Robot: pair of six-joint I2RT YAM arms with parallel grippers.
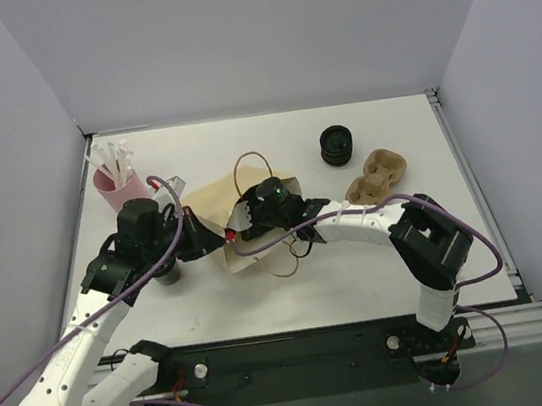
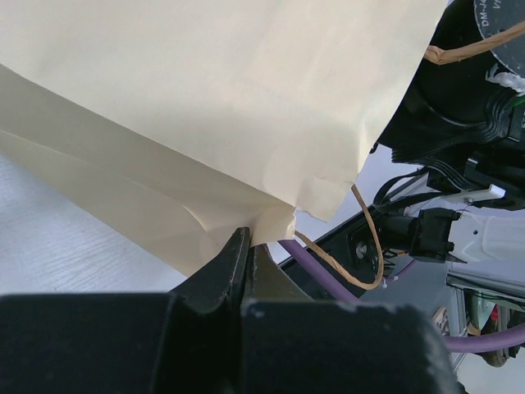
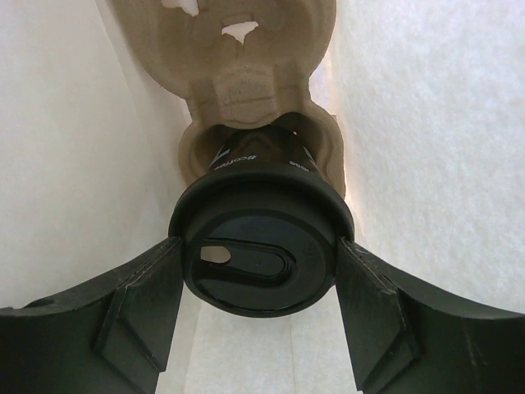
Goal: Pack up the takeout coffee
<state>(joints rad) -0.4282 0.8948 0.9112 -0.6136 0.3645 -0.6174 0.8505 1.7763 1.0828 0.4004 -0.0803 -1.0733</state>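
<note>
My left claw [image 2: 246, 250] is clenched on the edge of the paper bag [image 2: 205, 107]; inside, my right claw [image 3: 258, 279] grasps the coffee cup [image 3: 261, 209], seated in a pulp tray [image 3: 238, 82].

inside the brown paper bag [image 3: 66, 164] it's tight: paper walls close in on both sides of my right gripper [image 3: 257, 277], the takeout coffee [image 3: 258, 246] fills the gap between its fingers, and the pulp carrier [image 3: 246, 74] blocks straight ahead. my left gripper [image 2: 246, 250] pinches the bag's edge. outside, there's open table [image 1: 362, 276] up front; the ring stack [image 1: 337, 144] and second carrier [image 1: 376, 174] crowd the far right.
</note>
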